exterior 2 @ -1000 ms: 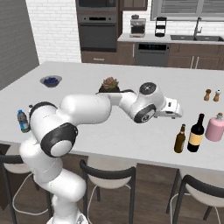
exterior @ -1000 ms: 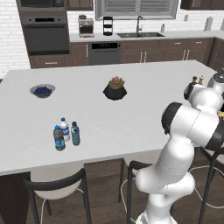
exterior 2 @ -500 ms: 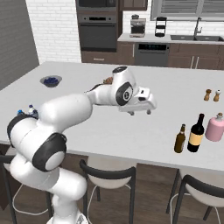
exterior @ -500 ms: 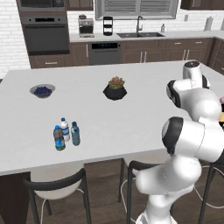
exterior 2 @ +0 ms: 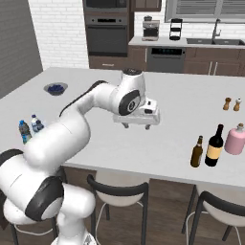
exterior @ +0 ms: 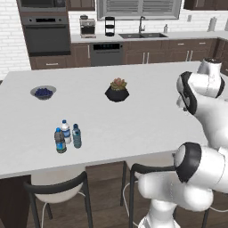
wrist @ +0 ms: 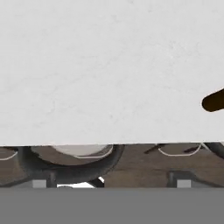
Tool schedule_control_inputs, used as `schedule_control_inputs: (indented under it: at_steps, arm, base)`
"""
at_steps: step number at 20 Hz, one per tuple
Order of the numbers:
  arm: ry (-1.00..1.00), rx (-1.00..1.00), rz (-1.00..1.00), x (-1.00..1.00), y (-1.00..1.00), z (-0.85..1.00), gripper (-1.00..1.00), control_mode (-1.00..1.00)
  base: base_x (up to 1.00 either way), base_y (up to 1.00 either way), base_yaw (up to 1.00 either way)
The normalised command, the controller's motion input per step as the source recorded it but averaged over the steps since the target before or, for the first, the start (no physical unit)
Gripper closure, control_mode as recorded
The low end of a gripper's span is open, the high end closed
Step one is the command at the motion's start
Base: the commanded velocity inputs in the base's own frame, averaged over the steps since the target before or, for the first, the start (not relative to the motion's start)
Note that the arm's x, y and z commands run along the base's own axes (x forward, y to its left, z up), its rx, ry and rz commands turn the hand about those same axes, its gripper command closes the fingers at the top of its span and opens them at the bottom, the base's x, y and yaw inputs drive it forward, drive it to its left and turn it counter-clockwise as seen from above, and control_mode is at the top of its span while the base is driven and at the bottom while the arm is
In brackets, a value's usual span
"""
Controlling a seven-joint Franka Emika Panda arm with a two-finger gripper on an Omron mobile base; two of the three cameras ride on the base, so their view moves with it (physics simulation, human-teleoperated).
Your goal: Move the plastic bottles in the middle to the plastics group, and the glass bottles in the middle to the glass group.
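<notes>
- While you watch the right base view, note the arm has swung back leftward over the counter [exterior 2: 182, 103]; its gripper [exterior 2: 138, 125] hangs spread wide and empty, mid-counter.
- The brown bottle and the black one stand beside the pink vessel [exterior 2: 235, 139] near the counter's front right corner.
- The light-blue bottle [exterior: 76, 136] stands with the plastics pair [exterior: 62, 136] near the front left edge; sorting looks done.

A pale white countertop [wrist: 109, 65] is seen from above. A dark brown bottle tip [wrist: 214, 100] juts in over it from the right. Beyond the countertop's edge, a dark stool back [wrist: 65, 168] is seen over brown flooring.
</notes>
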Motion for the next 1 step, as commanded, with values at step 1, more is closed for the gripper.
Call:
schedule_control_inputs:
  at_steps: [1]
  arm:
    - [-0.3, 0.0, 0.16, -0.86, 0.52, 0.0, -1.0, -1.0]
  base:
    - [0.0, 0.0, 0.0]
